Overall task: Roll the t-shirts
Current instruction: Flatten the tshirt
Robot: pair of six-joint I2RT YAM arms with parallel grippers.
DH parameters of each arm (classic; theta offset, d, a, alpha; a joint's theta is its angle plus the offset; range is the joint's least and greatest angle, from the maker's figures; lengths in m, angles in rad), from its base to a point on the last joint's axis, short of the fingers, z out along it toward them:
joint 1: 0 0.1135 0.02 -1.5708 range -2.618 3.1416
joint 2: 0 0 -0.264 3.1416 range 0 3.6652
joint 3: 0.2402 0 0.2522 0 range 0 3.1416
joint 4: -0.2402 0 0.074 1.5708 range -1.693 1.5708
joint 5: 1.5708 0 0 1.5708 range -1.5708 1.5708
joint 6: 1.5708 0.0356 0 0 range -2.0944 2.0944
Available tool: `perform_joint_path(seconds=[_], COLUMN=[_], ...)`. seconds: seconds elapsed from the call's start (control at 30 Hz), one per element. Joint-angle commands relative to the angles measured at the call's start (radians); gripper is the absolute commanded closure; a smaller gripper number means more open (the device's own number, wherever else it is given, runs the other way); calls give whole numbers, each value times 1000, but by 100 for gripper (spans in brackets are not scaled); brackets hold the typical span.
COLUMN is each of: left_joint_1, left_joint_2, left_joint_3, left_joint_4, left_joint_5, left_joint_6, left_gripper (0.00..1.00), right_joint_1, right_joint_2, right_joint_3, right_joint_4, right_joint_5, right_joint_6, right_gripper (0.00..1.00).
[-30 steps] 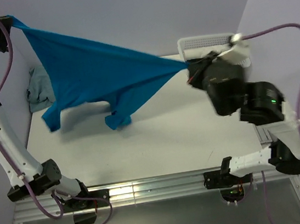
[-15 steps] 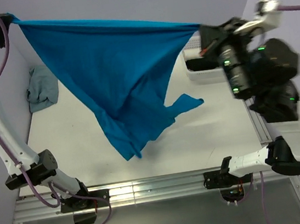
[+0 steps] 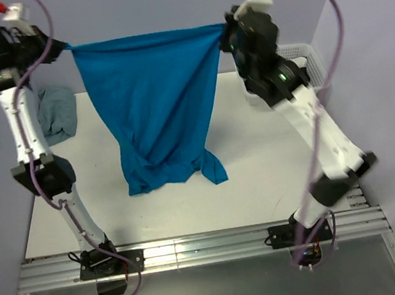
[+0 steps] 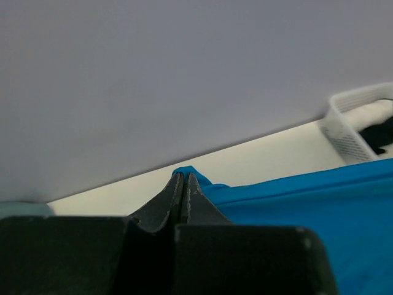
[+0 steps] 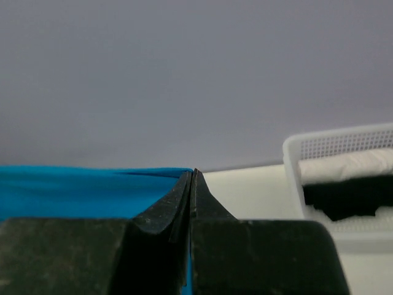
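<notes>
Spreading step: my left gripper (image 3: 62,47) and right gripper (image 3: 224,37) each clamp a corner of the t-shirt (image 3: 150,95) hanging across the frame's top; next I'd lay it flat on the tabletop (image 3: 267,175)

white table (image 3: 260,183), flat, pale top. far left edge: crumpled grey-blue cloth (image 3: 58,115) lying on it. far right corner: white mesh basket (image 3: 311,60) standing on it. near middle: bunched lower end of hanging blue t-shirt (image 3: 160,116) seems to rest on surface, well apart from cloth and basket.
</notes>
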Motion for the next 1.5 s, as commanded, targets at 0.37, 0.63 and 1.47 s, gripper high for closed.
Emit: perform_joint_path(seconds=[0.37, 0.63, 1.47], left_joint_1=[-93, -14, 118], left_joint_2=[-37, -151, 164], left_joint_3=[19, -210, -448], left_joint_4=[456, 169, -192], left_joint_5=[-414, -319, -638], left_joint_6=[-68, 178, 507], left_gripper=[100, 100, 100], right_joint_1=[-159, -151, 653], right_joint_2=[127, -468, 424], right_joint_3=[148, -571, -584], right_joint_4=[392, 394, 201], right_joint_5=[70, 108, -225], right_joint_6=[-187, 32, 619], right_gripper=[100, 100, 100])
